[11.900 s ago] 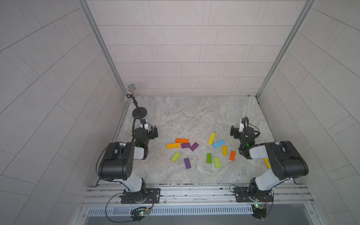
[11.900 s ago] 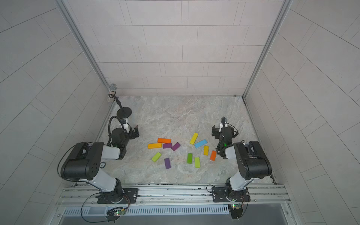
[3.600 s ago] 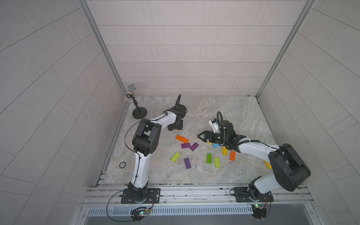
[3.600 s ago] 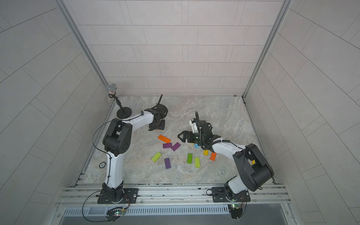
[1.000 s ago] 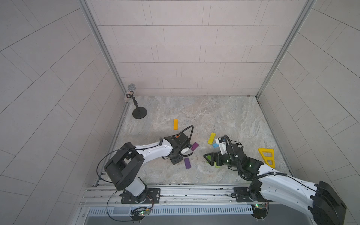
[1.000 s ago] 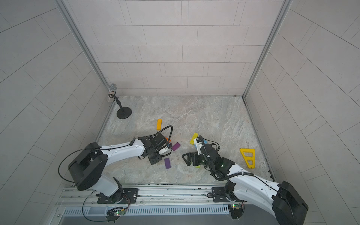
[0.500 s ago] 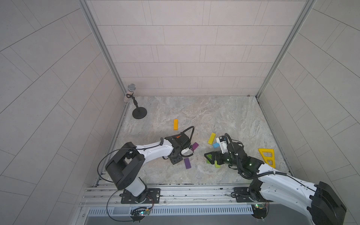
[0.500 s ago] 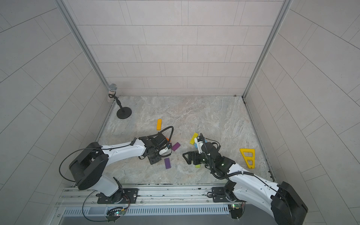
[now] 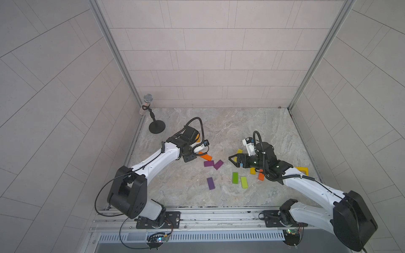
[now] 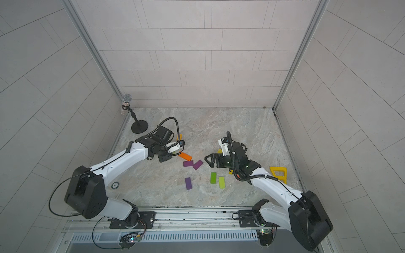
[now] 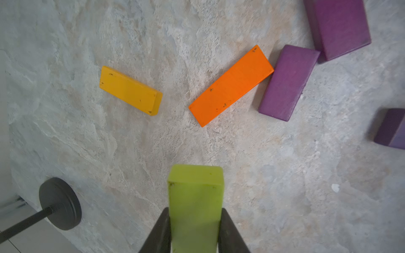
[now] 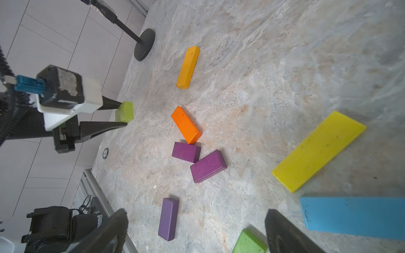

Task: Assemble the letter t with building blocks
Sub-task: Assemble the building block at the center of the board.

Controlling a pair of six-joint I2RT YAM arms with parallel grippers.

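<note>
Left gripper [image 12: 122, 115]: clamped on lime block [image 11: 195, 192], likely carrying it to letter site. Right gripper [image 9: 235, 161], right of centre in a top view: jaws wide, empty, poised for next pick.

We see a lime block [image 11: 195, 192] clamped in the left gripper [image 11: 194, 211], an amber block [image 11: 130, 90] lying flat alone, an orange block [image 11: 231, 85] flat, its corner touching one of two abutting purple blocks [image 11: 288, 83]
</note>
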